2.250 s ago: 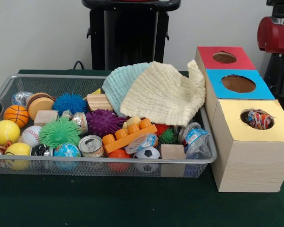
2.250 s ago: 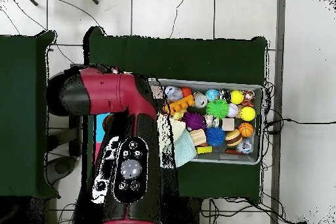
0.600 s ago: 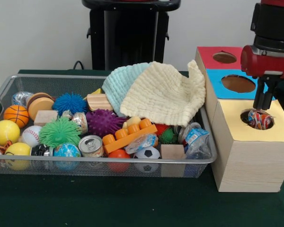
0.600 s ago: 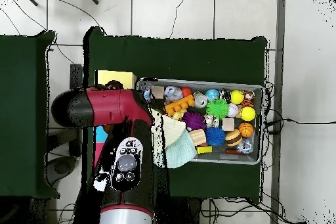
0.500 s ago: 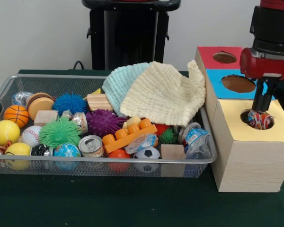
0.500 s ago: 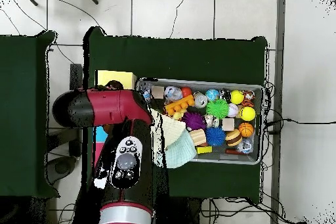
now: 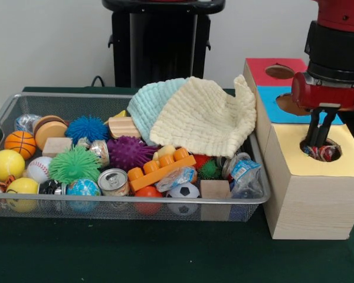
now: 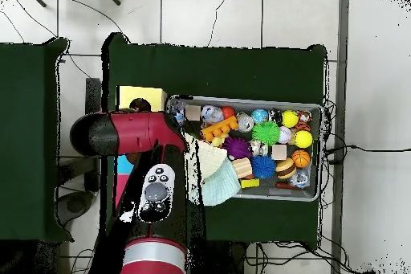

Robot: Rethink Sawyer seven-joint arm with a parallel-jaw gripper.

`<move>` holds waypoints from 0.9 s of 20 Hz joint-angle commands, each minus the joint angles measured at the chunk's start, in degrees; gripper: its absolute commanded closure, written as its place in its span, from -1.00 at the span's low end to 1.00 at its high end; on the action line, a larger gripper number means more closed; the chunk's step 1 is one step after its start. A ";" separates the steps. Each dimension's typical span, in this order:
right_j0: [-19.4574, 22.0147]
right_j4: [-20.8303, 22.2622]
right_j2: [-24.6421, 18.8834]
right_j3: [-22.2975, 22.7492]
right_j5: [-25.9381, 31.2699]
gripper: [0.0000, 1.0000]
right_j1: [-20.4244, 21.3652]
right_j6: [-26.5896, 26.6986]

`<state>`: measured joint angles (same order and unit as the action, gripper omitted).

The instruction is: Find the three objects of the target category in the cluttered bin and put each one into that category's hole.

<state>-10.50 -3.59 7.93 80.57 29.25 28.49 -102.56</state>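
The wire mesh bin (image 7: 135,200) sits at the left, packed with balls, spiky balls, blocks and a can; it also shows in the overhead view (image 8: 321,150). To its right stands the wood-grain box with the pale yellow top (image 7: 348,162). My gripper (image 7: 320,144) reaches straight down into its round hole (image 7: 335,154). It is shut on a small multicoloured ball (image 7: 324,153), which sits low inside the hole between the fingertips. In the overhead view my red arm (image 8: 128,134) covers part of the hole, and a wide part of the yellow top (image 8: 140,96) shows.
Behind the yellow top are the blue-topped box's hole (image 7: 286,105), partly hidden by my gripper, and the red-topped box's hole (image 7: 279,71). A pale yellow cloth (image 7: 206,118) and a light blue cloth (image 7: 150,103) drape over the bin's far right corner.
My gripper has lowered and shifted slightly left, and the multicoloured ball has sunk deeper into the yellow-topped box's hole. The bin's contents have not moved.
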 commanded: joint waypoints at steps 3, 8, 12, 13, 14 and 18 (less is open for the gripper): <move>1.57 1.50 -2.02 -0.62 -2.15 1.00 -3.80 -6.95; 2.66 1.81 -2.61 -1.68 -1.89 1.00 -4.56 -5.50; 2.96 2.09 -2.62 -2.38 -1.99 1.00 -5.24 -5.10; 2.93 2.26 -2.49 -2.58 -2.10 1.00 -5.45 -5.04; 3.20 2.41 -2.69 -2.88 -2.53 1.00 -6.01 -4.77; 3.81 2.87 -2.92 -4.53 -3.98 1.00 -8.49 -4.32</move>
<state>-9.35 -3.60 7.94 77.86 28.84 25.23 -102.56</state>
